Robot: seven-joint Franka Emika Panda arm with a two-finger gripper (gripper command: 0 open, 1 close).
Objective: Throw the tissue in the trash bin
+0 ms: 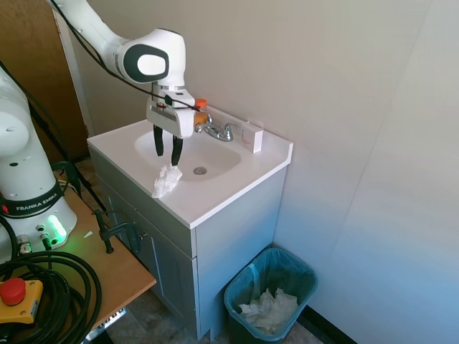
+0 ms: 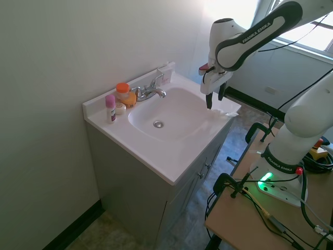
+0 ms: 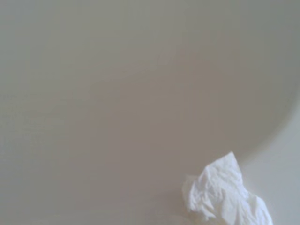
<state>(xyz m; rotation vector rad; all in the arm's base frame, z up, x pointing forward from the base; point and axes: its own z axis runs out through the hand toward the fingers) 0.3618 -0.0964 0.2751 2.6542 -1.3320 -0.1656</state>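
Note:
The tissue (image 1: 166, 180), small, white and crumpled, lies on the white vanity top (image 1: 222, 190) at the front rim of the sink basin. It also shows in the wrist view as the tissue (image 3: 225, 197). My gripper (image 1: 167, 149) hangs open just above it, fingers pointing down with nothing between them. From the other side, the gripper (image 2: 214, 99) stands over the basin's edge; the tissue is hard to make out there. The dark teal trash bin (image 1: 240, 309) stands on the floor right of the vanity, bag-lined and holding a larger wad of white paper (image 1: 270, 309).
A chrome faucet (image 1: 219, 131) sits at the back of the basin. An orange-capped bottle (image 2: 123, 91) and a pink bottle (image 2: 110, 108) stand beside it, and a white box (image 1: 252, 136) leans by the wall. The wall runs close behind the vanity and the bin.

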